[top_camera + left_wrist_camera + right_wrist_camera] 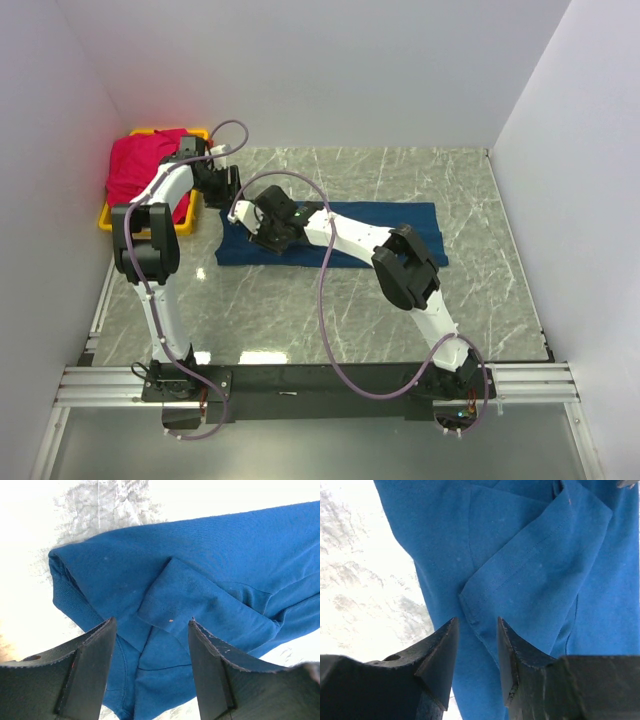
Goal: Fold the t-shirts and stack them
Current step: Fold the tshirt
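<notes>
The navy blue t-shirt (390, 225) lies folded into a long strip across the middle of the marble table. My left gripper (228, 192) is open just above the strip's far left end; in the left wrist view (150, 627) its fingers straddle a folded sleeve flap (200, 605) without touching it. My right gripper (252, 224) is open over the strip's left part; in the right wrist view (476, 625) its fingers hover above the sleeve's hemmed corner (470, 597). The red-pink t-shirt (145, 160) lies bunched in the yellow bin (103, 220).
The yellow bin stands at the far left against the white wall, just behind my left arm's elbow (150, 240). White walls enclose the table on three sides. Purple cables (325, 300) loop over the table's middle.
</notes>
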You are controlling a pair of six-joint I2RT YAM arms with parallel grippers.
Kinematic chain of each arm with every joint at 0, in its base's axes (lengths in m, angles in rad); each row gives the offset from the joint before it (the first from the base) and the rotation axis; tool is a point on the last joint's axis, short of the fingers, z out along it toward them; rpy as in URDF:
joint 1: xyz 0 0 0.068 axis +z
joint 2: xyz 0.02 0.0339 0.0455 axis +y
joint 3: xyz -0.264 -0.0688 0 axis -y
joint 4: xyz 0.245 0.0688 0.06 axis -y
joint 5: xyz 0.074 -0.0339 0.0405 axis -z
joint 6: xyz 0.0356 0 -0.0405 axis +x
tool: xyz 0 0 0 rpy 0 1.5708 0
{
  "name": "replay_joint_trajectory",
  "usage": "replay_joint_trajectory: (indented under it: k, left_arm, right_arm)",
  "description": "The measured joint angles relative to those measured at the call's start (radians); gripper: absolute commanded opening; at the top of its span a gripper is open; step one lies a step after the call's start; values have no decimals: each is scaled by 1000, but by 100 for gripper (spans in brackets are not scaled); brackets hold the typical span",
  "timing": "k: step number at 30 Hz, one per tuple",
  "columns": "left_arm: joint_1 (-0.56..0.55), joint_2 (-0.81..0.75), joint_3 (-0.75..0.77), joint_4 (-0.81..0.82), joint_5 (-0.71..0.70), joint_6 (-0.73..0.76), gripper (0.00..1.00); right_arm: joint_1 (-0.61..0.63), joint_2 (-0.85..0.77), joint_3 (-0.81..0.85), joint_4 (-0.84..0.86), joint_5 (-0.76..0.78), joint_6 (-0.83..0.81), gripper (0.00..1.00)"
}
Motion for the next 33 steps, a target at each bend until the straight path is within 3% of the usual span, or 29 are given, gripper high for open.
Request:
replay_joint_trajectory:
  k: [7,11,28,30,33]
  left_arm:
    - [0,0,0,0,1,0,65]
    - [0,0,0,0,2,0,65]
    - [0,0,0,3,2,1,65]
    - [0,0,0,3,2,1,65]
    - [0,0,0,3,2,1,65]
  right_arm:
    - [0,0,0,-5,6,-1,35]
    - [0,8,0,0,24,-4,35]
    - [0,54,0,-6,6,-9,47]
    - [0,54,0,-7,1,-10,43]
    - [0,54,0,-6,4,-11,30]
